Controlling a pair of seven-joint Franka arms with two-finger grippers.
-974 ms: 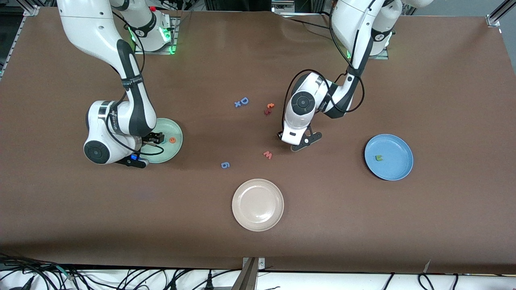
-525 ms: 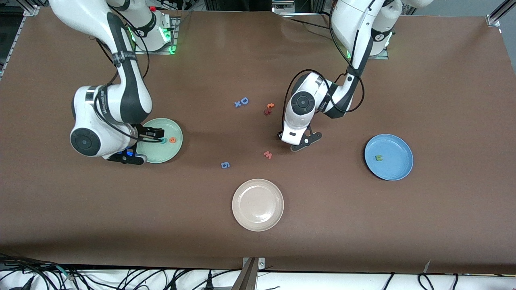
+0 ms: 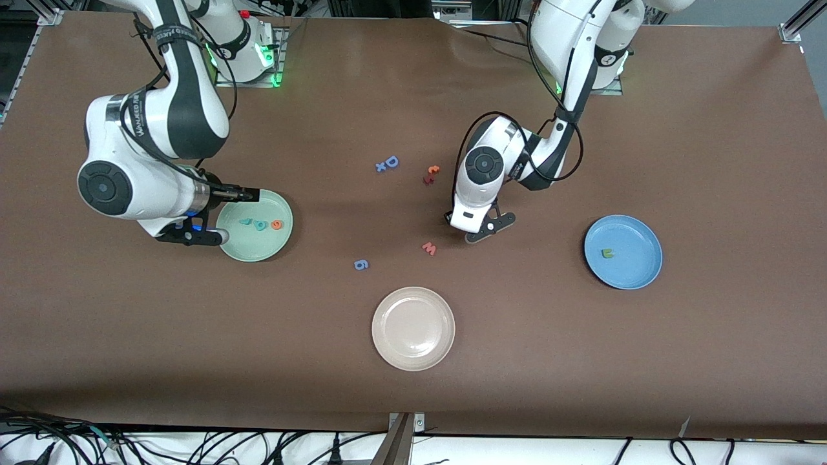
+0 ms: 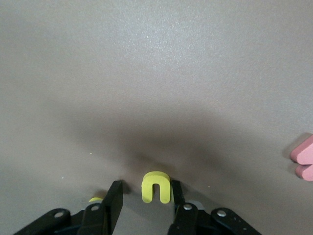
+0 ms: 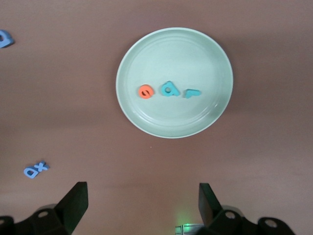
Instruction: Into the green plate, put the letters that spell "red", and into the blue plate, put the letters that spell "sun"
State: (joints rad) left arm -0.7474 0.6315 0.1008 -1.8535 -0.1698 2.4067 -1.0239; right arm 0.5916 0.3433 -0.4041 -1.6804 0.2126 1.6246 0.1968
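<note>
Red letters: the orange foam "e" (image 5: 145,91), teal foam "d" (image 5: 168,89) and small teal foam "r" (image 5: 191,92) lay in a row in the round mint-green plate (image 3: 274,242), at the right arm's end of the counter (image 3: 581,361).
Sun letters: a yellow-green foam "s" (image 3: 607,253) sat in the round mid-blue plate (image 3: 636,271); a yellow foam "u" (image 4: 156,186) lay on the counter.
Right end effector (image 5: 142,203): hung above the green plate, fingers spread wide, holding nothing.
Left end effector (image 4: 145,205): low at the counter, fingers partly open on either side of the yellow "u", a gap visible on one side only.
Bystanders: beige-white round plate (image 3: 413,329), pink foam "w" (image 3: 429,248), blue foam "g" (image 3: 361,264).
</note>
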